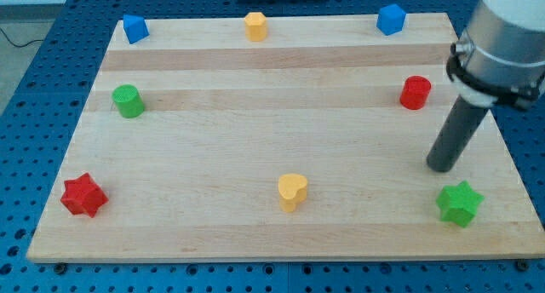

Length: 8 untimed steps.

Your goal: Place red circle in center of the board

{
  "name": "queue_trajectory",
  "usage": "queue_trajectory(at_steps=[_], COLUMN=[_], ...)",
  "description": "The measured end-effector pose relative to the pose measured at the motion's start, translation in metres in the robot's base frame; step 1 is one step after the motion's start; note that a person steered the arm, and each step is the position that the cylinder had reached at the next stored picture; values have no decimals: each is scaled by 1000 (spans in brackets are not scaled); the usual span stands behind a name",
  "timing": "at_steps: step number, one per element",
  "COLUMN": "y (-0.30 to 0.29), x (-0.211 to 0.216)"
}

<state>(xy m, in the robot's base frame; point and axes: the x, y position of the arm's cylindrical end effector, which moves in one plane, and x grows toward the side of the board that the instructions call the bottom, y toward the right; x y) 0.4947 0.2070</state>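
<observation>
The red circle block [415,92] stands near the view's right edge of the wooden board [281,131], in its upper half. My tip [442,167] rests on the board below and slightly right of the red circle, with a clear gap between them. The tip is above and a little left of the green star [460,203]. The rod slants up to the arm's grey body at the view's top right.
A blue block [134,28] sits at top left, an orange block [255,25] at top middle, a blue cube [391,19] at top right. A green cylinder [129,100] stands at left, a red star [83,195] at bottom left, a yellow heart [292,192] at bottom middle.
</observation>
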Motion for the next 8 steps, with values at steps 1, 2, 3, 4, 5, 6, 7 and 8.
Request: queue_trajectory(at_steps=[1,2,3,4,5,6,7,8], y=[22,20,11,10,12,40,49,55], x=[-27,-37,-48,-48,-50,-50,-57,-82])
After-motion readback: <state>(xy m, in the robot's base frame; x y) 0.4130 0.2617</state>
